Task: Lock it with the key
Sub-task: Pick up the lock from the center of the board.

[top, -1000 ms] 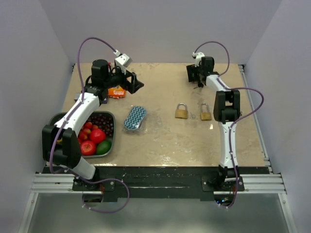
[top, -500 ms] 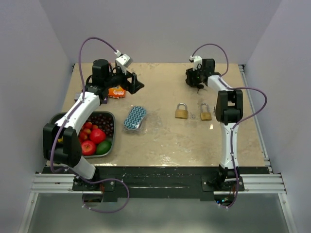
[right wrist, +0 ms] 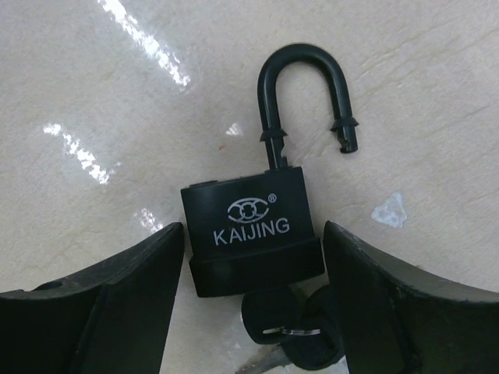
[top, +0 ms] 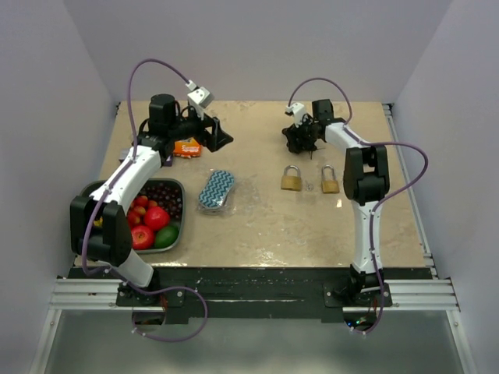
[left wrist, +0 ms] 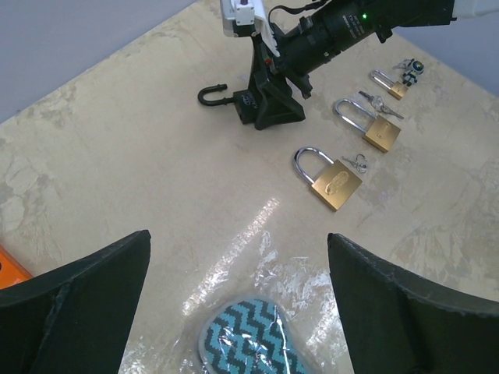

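Right gripper [right wrist: 253,232] far, right of centre, jaws half apart around the black padlock [right wrist: 245,230], perhaps touching it; key [right wrist: 269,323] in base. Left gripper [left wrist: 238,240] spread wide, holding nothing

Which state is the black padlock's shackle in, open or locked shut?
Open: the right wrist view shows the black padlock with one notched end of its shackle outside the body.

Teal-zigzag pouch [top: 216,189]; black padlock [right wrist: 248,234]; gold padlocks [top: 291,181].
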